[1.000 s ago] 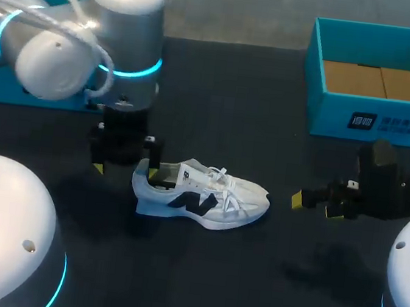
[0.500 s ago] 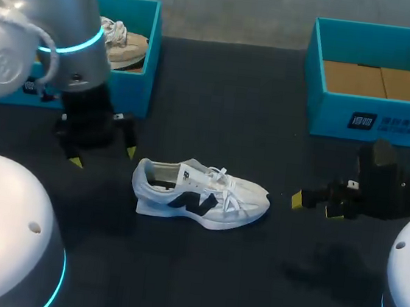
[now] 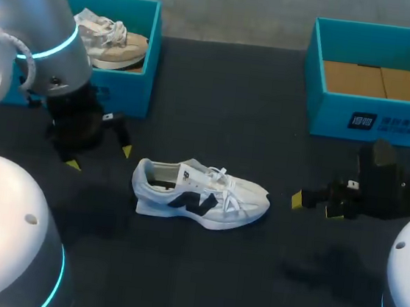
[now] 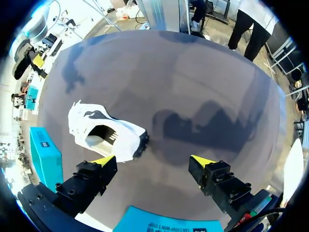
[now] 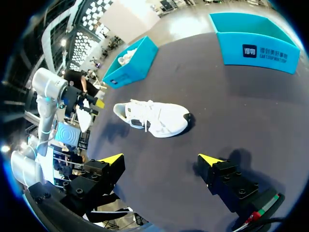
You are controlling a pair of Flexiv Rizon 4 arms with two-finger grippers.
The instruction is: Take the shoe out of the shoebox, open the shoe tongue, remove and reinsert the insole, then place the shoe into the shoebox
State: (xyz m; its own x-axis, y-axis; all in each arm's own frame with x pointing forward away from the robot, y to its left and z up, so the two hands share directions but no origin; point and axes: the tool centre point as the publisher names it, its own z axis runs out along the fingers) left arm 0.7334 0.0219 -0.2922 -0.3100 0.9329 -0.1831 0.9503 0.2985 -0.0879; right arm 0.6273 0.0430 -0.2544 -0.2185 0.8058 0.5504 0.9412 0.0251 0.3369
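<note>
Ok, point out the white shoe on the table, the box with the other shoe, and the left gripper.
white shoe (image 3: 200,194): head view, the middle of its side.
box (image 3: 133,86): head view, its front wall.
left gripper (image 3: 99,157): head view, midway between its yellow tips.

The left gripper (image 3: 100,158) has pulled away from the heel of the white shoe (image 3: 200,194), going toward the left edge of the frame, fingers spread and empty. With the arm out of the way, the shoebox (image 3: 135,92) at upper left shows, a beige shoe (image 3: 111,40) inside.
</note>
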